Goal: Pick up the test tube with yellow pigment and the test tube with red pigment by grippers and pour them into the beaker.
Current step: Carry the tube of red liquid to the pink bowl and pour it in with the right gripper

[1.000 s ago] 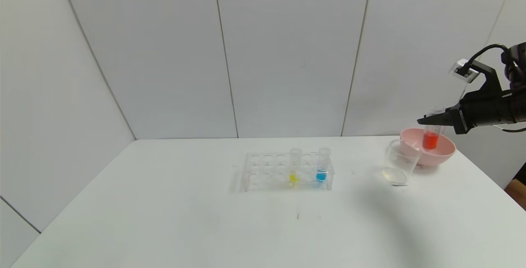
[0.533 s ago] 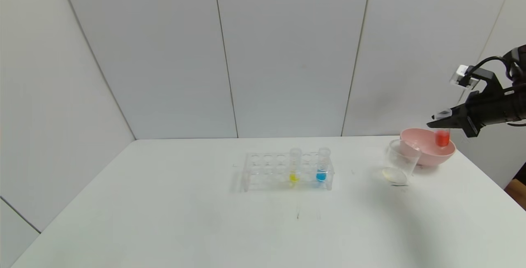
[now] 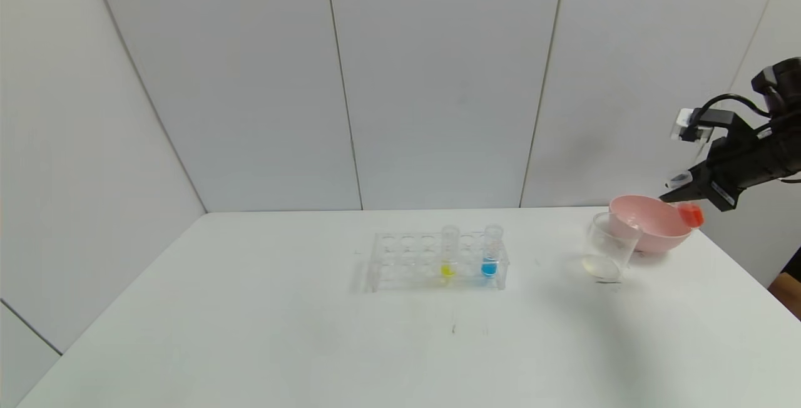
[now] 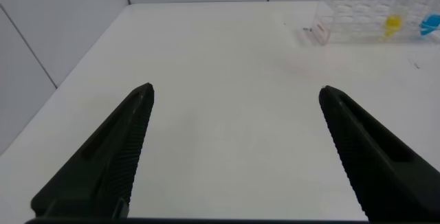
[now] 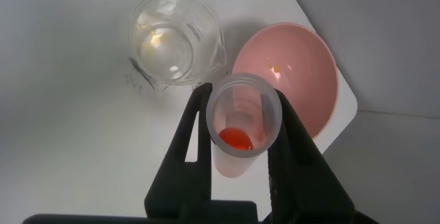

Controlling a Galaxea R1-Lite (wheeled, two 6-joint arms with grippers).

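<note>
The right gripper (image 3: 681, 194) has swung right and tilted, carrying the red tube (image 3: 690, 214) — clamped between its fingers — to the pink bowl's right rim. The left gripper (image 4: 234, 148) hangs open over bare near-left tabletop. Farther off, the yellow tube (image 3: 448, 251) stands in the rack (image 3: 400, 264) mid-table; the beaker (image 3: 608, 246) sits beside the bowl.
</note>
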